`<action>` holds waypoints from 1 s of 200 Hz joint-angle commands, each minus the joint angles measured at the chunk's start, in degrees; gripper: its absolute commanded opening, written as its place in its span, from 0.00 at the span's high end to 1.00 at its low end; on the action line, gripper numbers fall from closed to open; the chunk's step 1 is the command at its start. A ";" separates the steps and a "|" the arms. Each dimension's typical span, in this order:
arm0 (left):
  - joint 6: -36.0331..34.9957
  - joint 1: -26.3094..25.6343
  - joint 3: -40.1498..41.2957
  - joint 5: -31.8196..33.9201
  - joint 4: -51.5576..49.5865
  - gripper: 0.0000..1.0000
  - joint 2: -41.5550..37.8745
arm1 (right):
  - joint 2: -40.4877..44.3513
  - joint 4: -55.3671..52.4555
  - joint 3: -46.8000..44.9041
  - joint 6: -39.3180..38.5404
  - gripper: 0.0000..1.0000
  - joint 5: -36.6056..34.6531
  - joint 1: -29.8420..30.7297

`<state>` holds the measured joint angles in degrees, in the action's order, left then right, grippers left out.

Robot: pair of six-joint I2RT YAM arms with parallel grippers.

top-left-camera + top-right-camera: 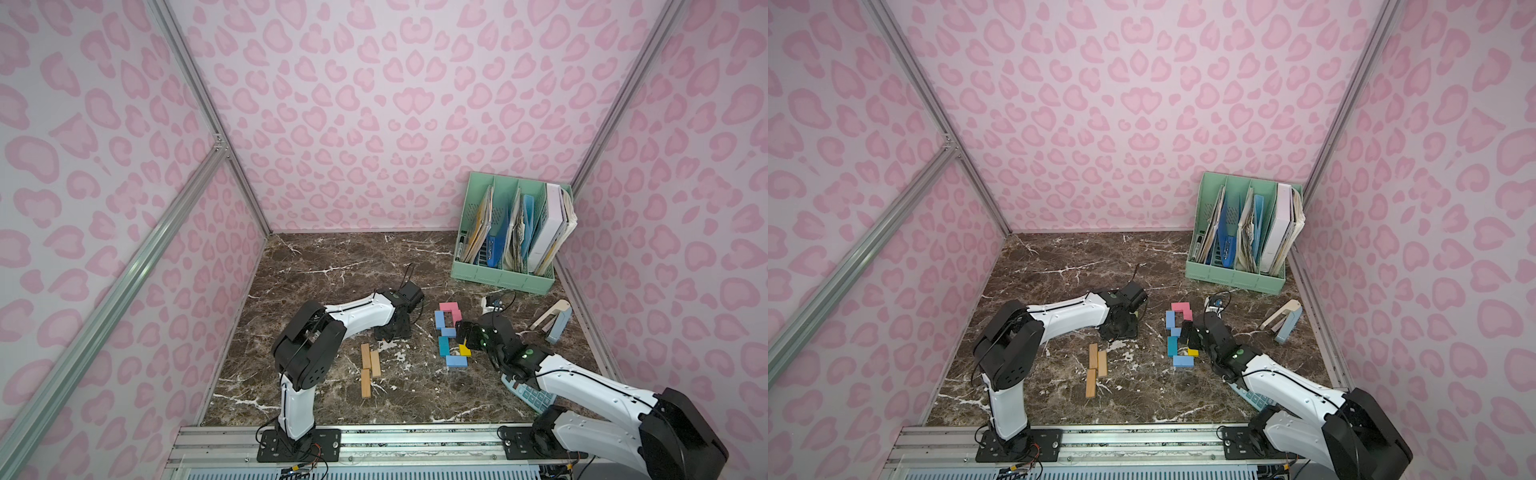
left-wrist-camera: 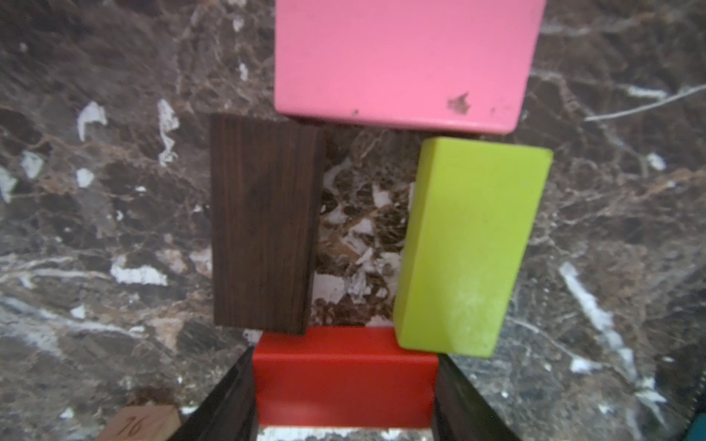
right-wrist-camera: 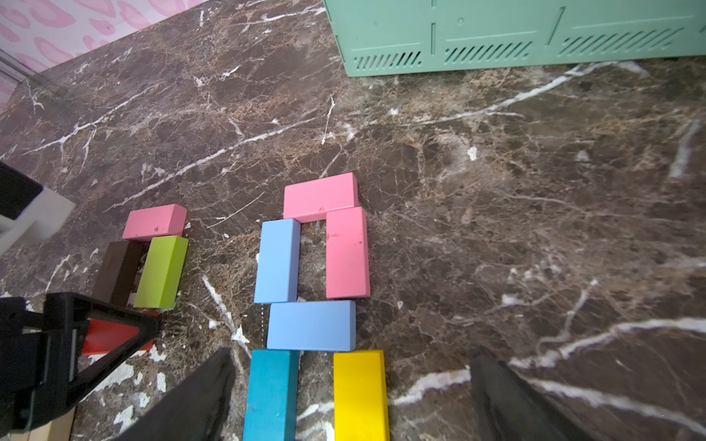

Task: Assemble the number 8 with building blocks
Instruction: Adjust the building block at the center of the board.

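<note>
While the left pincer straddles the red block on the table, the right pincer is spread wide over the teal block and the yellow block. Those two belong to the block figure lying in front of the green file box. The red block lies farther from that box, to its left.

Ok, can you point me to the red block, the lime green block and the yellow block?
red block [image 2: 344,382]: left wrist view, middle of its visible face.
lime green block [image 2: 470,248]: left wrist view, centre of its top face.
yellow block [image 3: 361,397]: right wrist view, centre of its top face.
</note>
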<state>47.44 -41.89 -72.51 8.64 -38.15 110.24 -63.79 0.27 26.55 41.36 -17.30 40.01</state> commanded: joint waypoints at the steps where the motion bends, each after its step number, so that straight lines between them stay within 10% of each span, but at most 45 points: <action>1: -0.68 0.15 -0.04 0.41 0.01 0.35 0.66 | -0.20 1.31 -0.16 0.47 0.03 0.29 -0.02; 200: 0.10 0.34 -0.15 -0.12 -2.76 0.20 -6.51 | -0.28 1.59 -0.11 0.48 0.03 0.93 -0.02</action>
<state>47.48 -41.52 -72.53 8.29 -38.72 106.41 -64.12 0.60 26.35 41.76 -16.69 40.01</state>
